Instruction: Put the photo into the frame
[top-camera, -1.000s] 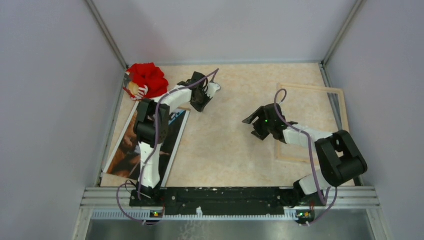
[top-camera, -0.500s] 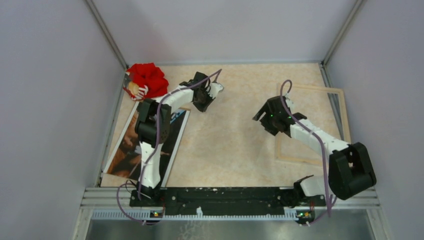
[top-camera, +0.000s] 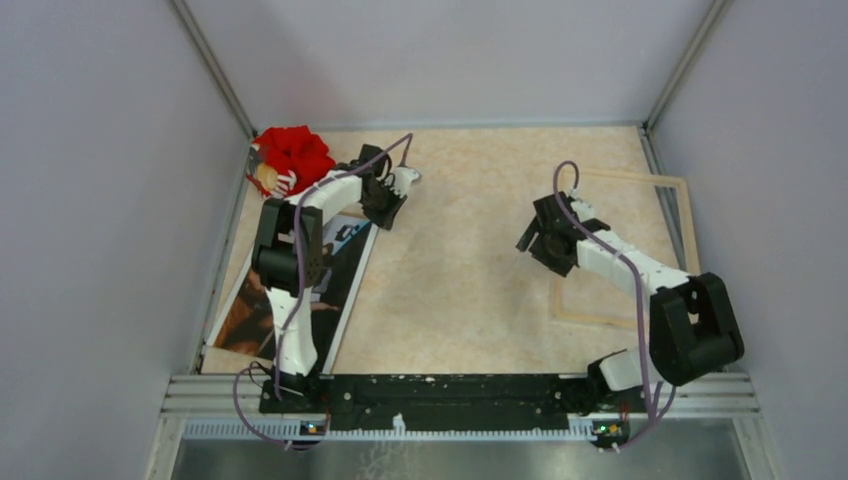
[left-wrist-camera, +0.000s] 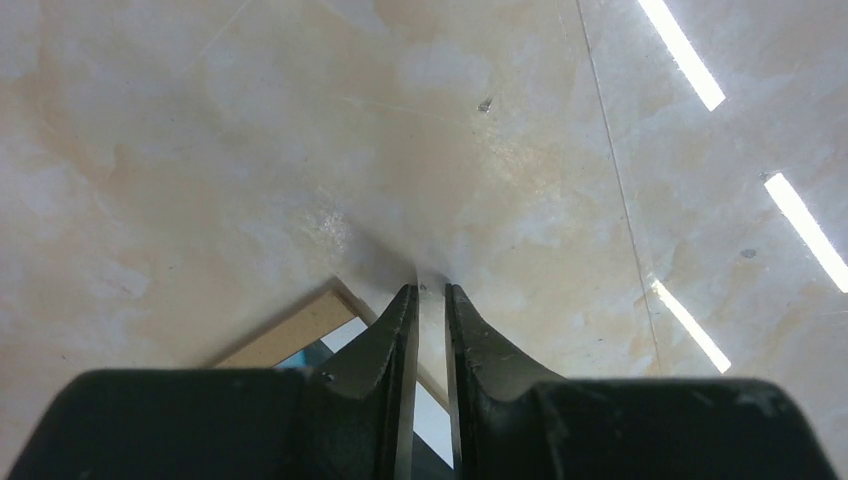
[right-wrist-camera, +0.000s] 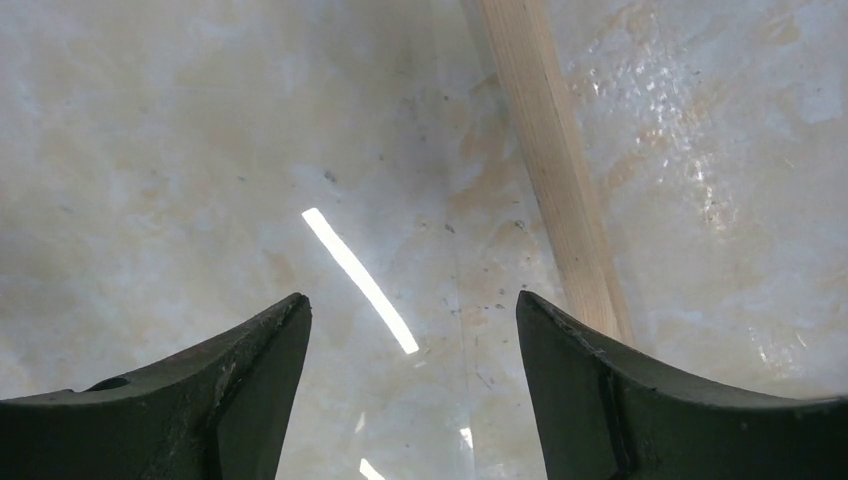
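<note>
At the far left corner of the beige table (top-camera: 460, 270) lies a red cloth bundle (top-camera: 295, 155), and nearer, under the left arm, the dark glossy rectangular photo (top-camera: 245, 300) lies flat. The left gripper (left-wrist-camera: 430, 290) hangs by the photo's far right corner, jaws narrow, holding nothing. Further right, the right gripper (right-wrist-camera: 410, 300) stands wide and empty beside the left rail of the thin light-wood rectangular frame (top-camera: 620, 176), flat on the table.

Red fabric thing (top-camera: 295, 158), maybe a doll, far-left corner, brown board (left-wrist-camera: 283, 338)

No text, label, brand, number or sign is legible in any view.
</note>
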